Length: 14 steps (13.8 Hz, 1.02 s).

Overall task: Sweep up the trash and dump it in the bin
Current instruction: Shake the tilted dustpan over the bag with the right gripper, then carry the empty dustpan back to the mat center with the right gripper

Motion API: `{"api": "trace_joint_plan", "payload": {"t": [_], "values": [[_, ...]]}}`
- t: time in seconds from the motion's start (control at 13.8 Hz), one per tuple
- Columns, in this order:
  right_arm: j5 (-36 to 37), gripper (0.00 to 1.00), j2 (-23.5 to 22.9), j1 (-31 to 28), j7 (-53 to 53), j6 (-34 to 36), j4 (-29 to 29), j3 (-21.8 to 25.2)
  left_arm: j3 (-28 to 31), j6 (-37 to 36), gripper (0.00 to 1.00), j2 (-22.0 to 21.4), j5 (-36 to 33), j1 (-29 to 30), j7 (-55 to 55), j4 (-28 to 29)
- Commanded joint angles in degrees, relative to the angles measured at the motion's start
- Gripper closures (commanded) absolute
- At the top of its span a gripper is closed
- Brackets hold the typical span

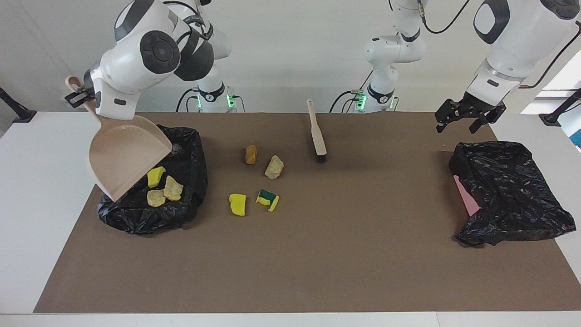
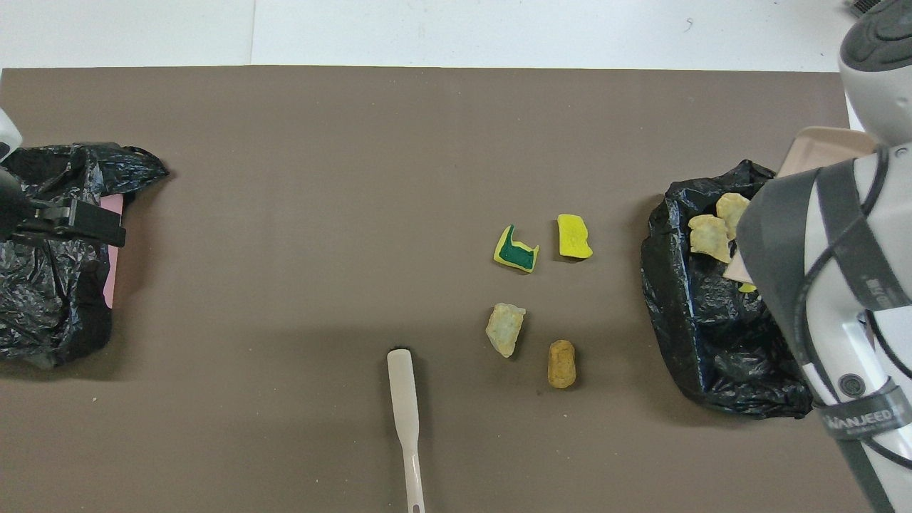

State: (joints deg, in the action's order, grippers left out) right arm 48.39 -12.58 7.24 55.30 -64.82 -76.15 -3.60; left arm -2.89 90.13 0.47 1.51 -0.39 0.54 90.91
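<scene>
The right gripper [image 1: 75, 96], jaws clamped on the dustpan [image 1: 125, 156], is tilting it over the bin [image 1: 181, 204] holding 3 scraps [image 1: 164, 187]. 4 scraps [image 1: 268, 175] are lying mid-counter beside the brush [image 1: 317, 131]. The left gripper [image 1: 460, 121] is hovering, jaws wide.

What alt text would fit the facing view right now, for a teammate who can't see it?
The right gripper, shut on the handle, holds a beige dustpan tilted over a black bin bag holding three scraps. Four scraps and a brush lie mid-mat. The left gripper waits open over a second black bag.
</scene>
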Motion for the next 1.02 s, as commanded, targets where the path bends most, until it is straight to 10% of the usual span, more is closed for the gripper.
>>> {"api": "trace_joint_plan", "payload": {"t": [0.0, 0.94], "values": [[-9.0, 1.0, 0.3, 1.1, -12.6, -1.8, 0.3, -0.5, 0.2, -0.8, 0.0, -0.6, -1.0, 0.2, -0.6, 0.1], [-39.1, 1.0, -9.3, 14.6, -70.4, -19.0, 5.7, -1.5, 0.2, -0.7, 0.0, -0.5, -1.0, 0.1, -0.6, 0.1]]}}
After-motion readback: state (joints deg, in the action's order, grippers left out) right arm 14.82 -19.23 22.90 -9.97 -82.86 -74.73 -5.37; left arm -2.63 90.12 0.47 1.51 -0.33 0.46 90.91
